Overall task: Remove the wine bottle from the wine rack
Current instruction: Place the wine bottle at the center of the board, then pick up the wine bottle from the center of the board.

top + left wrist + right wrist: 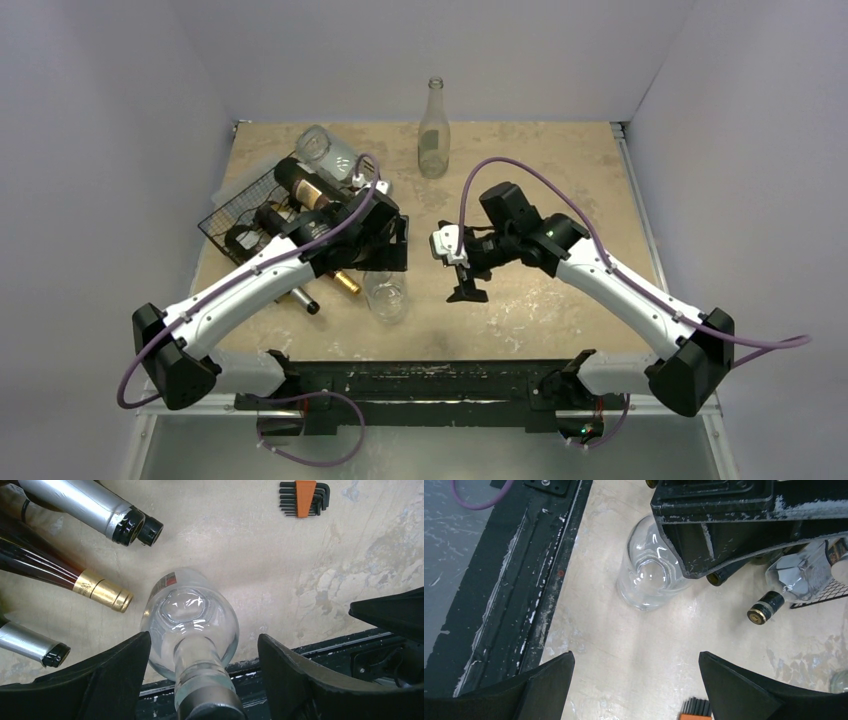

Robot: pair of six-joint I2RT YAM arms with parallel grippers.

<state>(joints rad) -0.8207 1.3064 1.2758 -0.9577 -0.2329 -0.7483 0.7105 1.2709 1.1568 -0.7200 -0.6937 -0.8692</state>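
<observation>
our left gripper [204, 645] parted astride the neck of the standing wine bottle [190, 615], right gripper [636, 660] spread wide, wine rack [232, 212] at its ten o'clock

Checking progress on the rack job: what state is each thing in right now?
left claw: open, fingers either side of the front clear bottle's neck, not gripping
front clear bottle: upright on the table, off the rack
right claw: open, empty
wine rack: loaded with bottles
dark bottles: lying down on the rack
back clear bottle: standing upright
</observation>
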